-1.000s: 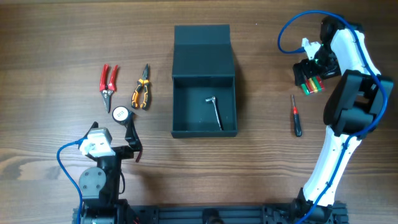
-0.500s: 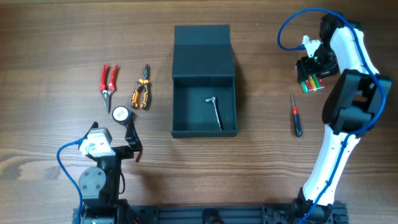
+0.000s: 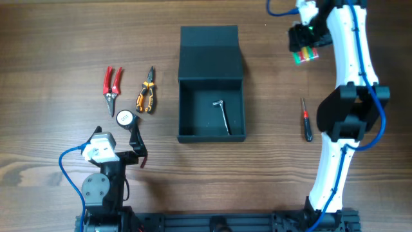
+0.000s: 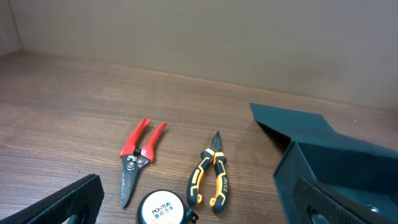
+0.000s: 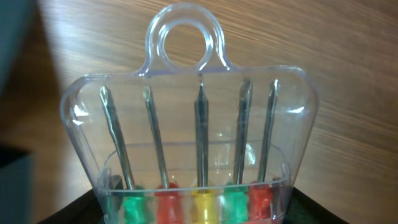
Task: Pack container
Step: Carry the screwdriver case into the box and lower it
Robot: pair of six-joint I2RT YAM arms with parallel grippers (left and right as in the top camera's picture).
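Lettering on tape measure point(image 4: 163, 210) (left of container point(image 4: 348, 171)) reads "PONTUS".

Even bright light, soft shadows, sharp

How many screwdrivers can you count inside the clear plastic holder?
5, side by side in the clear plastic holder: from the left, green handle, red handle, yellow handle, second green handle, second red handle. None seems hidden.
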